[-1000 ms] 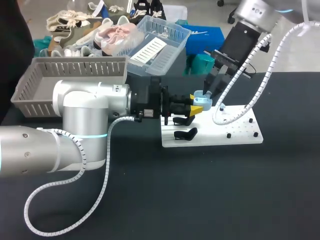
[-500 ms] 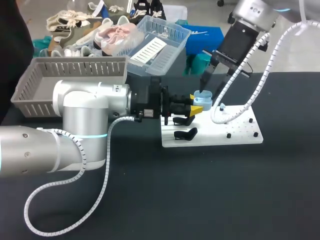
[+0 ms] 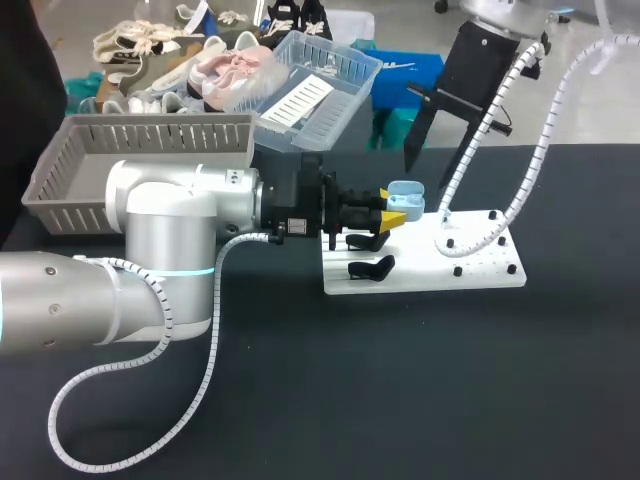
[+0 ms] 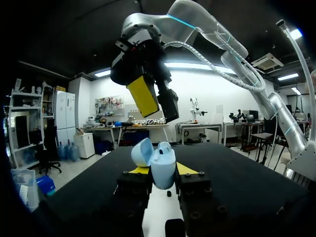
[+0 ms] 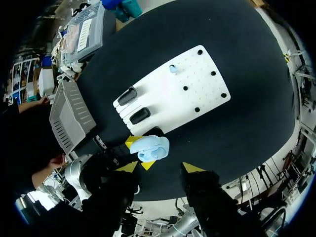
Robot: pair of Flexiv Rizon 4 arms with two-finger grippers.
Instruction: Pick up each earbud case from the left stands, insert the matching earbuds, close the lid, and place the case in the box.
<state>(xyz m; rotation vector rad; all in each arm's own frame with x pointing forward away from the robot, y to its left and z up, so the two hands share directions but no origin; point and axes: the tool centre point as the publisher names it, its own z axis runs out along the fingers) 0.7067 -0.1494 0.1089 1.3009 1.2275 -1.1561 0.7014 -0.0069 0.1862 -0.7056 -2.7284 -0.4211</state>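
Earbud case point(image 4: 161, 165), pale blue, is clamped between the yellow tips of the left gripper point(image 4: 162, 172), one finger on each side. It is held just above the left part of the white stand board point(image 3: 485, 272). The case stands upright with its long axis vertical. Its mouth faces up and its lid point(image 4: 141, 152) is hinged open, tilted back to one side. A rounded pale-blue shape sits at the mouth, but I cannot tell what it is.

The right gripper point(image 3: 435, 168) hangs well above the case. Its fingers are partly open and there is nothing between them. From its own wrist view the case point(image 5: 150, 148) lies almost straight below.

On the board just beside the case are two black stands point(image 3: 372, 268), one behind the other, both without a case. Small black pegs dot the rest of the board, and one pale-blue earbud point(image 5: 173, 68) rests near its far end. The right arm's white corrugated cable point(image 3: 470, 235) hangs in the air above the board. A grey slatted basket point(image 3: 140, 150) sits on the table behind the left arm, well apart from the board.
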